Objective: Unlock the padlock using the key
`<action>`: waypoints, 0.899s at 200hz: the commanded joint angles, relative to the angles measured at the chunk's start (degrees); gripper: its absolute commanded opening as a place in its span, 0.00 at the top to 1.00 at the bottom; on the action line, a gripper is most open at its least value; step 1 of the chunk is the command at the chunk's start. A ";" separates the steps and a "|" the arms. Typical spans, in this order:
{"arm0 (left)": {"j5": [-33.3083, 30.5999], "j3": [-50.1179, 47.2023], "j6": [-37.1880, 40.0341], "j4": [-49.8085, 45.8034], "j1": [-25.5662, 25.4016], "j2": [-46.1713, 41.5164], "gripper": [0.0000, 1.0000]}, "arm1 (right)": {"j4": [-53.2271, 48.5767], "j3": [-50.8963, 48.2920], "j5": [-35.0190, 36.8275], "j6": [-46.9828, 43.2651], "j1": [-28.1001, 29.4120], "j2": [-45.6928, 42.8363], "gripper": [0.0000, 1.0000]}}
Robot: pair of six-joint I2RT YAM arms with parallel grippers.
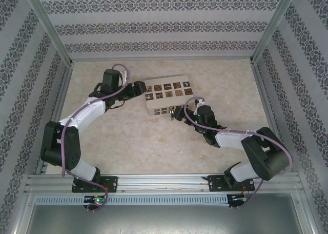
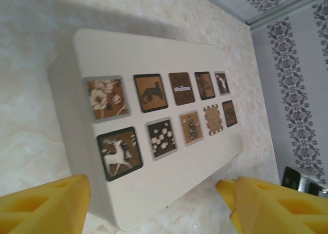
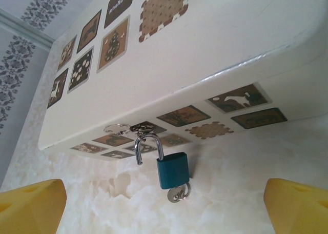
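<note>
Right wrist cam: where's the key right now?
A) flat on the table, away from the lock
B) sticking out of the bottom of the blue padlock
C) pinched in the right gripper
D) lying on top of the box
B: the silver key sticks out from the underside of the blue padlock, which hangs from the latch on the side of the cream box.
</note>
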 commanded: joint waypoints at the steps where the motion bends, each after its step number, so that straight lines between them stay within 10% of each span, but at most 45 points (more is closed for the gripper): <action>1: 4.16 5.47 5.03 -6.02 -2.47 2.73 0.31 | 2.18 0.61 -4.28 0.63 -0.75 1.64 0.02; 88: 4.05 23.67 10.12 -18.22 -9.01 18.56 0.45 | 6.46 1.41 -5.94 -1.16 -0.85 5.76 0.02; 180: 1.15 22.50 10.05 -20.19 -9.71 22.72 0.48 | 10.50 1.88 -7.32 -2.28 -0.85 8.56 0.03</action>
